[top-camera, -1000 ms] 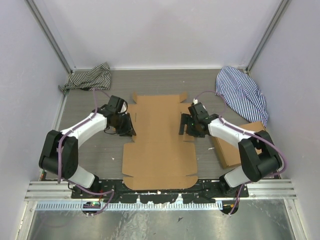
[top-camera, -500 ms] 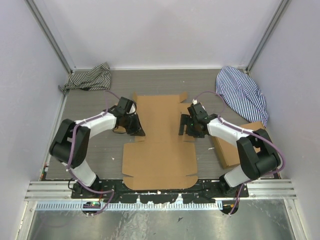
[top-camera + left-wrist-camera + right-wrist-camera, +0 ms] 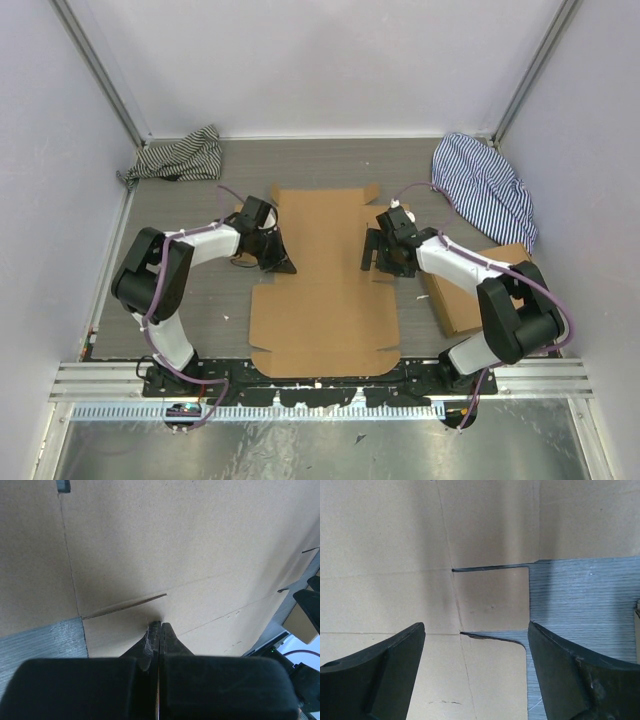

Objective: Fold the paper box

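The paper box (image 3: 325, 290) is a flat brown die-cut sheet lying in the middle of the table. My left gripper (image 3: 281, 263) is at the sheet's left edge. In the left wrist view its fingertips (image 3: 160, 625) are pressed together with nothing between them, and the tips touch the cardboard (image 3: 175, 540) beside a slit. My right gripper (image 3: 380, 262) hovers over the sheet's right edge. Its fingers (image 3: 385, 665) stand wide open above a small side tab (image 3: 492, 600) and a rounded flap (image 3: 495, 675).
A black-and-white striped cloth (image 3: 180, 155) lies at the back left and a blue striped cloth (image 3: 485, 185) at the back right. A stack of flat brown cardboard (image 3: 465, 295) lies beside the right arm. Grey walls enclose the table on three sides.
My left gripper has moved right onto the sheet's left edge and its jaws have shut. The sheet has shifted slightly to the right. The right gripper has barely moved.
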{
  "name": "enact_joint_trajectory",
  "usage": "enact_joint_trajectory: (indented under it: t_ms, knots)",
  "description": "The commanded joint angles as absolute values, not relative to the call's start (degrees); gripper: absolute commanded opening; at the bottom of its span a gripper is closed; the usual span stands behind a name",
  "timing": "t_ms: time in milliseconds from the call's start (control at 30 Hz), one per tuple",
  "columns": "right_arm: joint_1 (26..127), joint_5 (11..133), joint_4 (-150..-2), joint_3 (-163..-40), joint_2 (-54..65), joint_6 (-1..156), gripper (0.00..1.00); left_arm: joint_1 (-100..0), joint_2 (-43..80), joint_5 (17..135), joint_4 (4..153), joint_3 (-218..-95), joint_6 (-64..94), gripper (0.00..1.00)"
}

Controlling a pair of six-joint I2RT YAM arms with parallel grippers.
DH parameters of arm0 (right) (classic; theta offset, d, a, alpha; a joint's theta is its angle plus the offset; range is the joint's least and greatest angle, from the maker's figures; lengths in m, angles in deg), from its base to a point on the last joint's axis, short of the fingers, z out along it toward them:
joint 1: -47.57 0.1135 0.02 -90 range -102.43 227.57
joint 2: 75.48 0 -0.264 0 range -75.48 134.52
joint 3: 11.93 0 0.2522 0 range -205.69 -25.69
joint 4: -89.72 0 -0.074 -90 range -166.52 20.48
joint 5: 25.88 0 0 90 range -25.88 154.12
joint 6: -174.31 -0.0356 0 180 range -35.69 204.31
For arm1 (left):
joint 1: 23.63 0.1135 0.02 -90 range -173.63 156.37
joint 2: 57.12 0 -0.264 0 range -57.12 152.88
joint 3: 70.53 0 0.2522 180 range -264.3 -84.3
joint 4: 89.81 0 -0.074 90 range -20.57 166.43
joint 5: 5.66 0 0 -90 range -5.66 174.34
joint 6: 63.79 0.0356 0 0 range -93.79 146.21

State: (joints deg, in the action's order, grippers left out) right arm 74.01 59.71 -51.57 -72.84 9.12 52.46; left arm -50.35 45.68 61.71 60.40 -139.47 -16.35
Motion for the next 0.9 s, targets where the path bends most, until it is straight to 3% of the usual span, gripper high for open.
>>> enact_joint_trajectory:
  t_ms: [0,233,633,867]
  knots:
    - [71.6,59.0,-51.6,-74.7,8.3,50.6,0.90,-50.6,50.3,70.4,59.3,-135.7,-15.2,0.00]
    - [67.1,62.7,-54.1,-73.8,10.4,52.0,0.96,-50.4,53.6,70.2,60.7,-135.5,-15.4,0.00]
    - [67.1,65.9,-57.6,-73.0,15.2,53.8,0.96,-50.4,55.0,70.1,61.4,-135.1,-15.2,0.00]
    - [67.1,66.7,-57.3,-73.2,10.9,54.0,0.94,-50.4,55.0,70.1,61.2,-135.3,-14.9,0.00]
